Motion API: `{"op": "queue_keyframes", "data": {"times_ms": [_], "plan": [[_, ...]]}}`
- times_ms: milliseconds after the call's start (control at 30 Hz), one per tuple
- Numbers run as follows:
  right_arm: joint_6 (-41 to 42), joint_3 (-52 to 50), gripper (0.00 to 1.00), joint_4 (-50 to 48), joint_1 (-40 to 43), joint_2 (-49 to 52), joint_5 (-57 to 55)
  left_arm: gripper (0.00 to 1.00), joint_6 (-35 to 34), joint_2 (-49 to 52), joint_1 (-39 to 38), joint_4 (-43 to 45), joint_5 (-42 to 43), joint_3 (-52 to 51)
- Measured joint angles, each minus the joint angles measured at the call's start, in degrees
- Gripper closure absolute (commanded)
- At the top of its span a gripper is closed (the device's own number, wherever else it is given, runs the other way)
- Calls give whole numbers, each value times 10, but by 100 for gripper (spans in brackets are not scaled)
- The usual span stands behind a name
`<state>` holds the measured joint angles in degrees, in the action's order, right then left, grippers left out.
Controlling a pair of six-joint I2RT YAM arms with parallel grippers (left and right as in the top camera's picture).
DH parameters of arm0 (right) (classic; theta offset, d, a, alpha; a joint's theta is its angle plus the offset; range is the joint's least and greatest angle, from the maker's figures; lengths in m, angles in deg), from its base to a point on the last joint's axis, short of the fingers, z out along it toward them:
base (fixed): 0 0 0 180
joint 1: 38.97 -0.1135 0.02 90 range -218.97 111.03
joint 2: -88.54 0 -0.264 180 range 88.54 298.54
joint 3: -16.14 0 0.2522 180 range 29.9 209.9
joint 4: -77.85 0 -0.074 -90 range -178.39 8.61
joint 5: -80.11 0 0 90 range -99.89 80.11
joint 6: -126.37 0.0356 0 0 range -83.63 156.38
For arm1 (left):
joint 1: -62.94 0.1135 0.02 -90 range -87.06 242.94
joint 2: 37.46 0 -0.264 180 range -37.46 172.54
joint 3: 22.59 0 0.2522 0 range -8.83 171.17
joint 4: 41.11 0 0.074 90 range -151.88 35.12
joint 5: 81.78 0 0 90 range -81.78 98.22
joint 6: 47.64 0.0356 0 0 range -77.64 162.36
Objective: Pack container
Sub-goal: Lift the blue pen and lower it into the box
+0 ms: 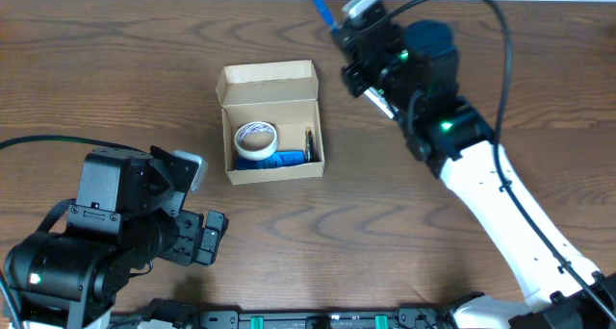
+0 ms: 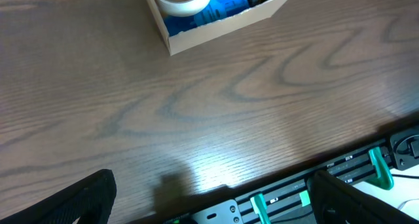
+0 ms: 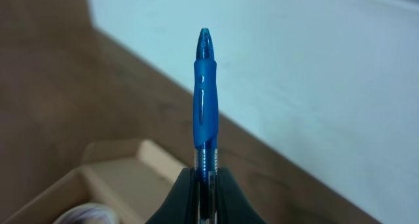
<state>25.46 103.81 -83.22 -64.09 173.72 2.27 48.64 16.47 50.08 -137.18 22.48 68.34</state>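
Right gripper [image 3: 203, 179], clamping a blue pen [image 3: 204, 99], hovers near the container [image 1: 274, 168].

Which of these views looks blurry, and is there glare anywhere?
Right wrist: blue pen sharp, container behind it out of focus. Left wrist: pale glare on the table near the lower edge. Overhead: evenly lit, sharp except for the blurred right gripper and pen.
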Motion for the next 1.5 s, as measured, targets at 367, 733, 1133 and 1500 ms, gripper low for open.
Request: {"op": "queue_keyframes", "data": {"times_ms": [367, 733, 1133, 1500], "plan": [[-291, 0, 99, 111, -78, 56, 107, 5, 0, 0, 0, 0, 0, 0], [-414, 0, 99, 113, -87, 173, 162, 5, 0, 0, 0, 0, 0, 0], [-414, 0, 99, 135, -120, 201, 133, 5, 0, 0, 0, 0, 0, 0], [-387, 0, 99, 178, -132, 201, 119, 5, 0, 0, 0, 0, 0, 0]]}}
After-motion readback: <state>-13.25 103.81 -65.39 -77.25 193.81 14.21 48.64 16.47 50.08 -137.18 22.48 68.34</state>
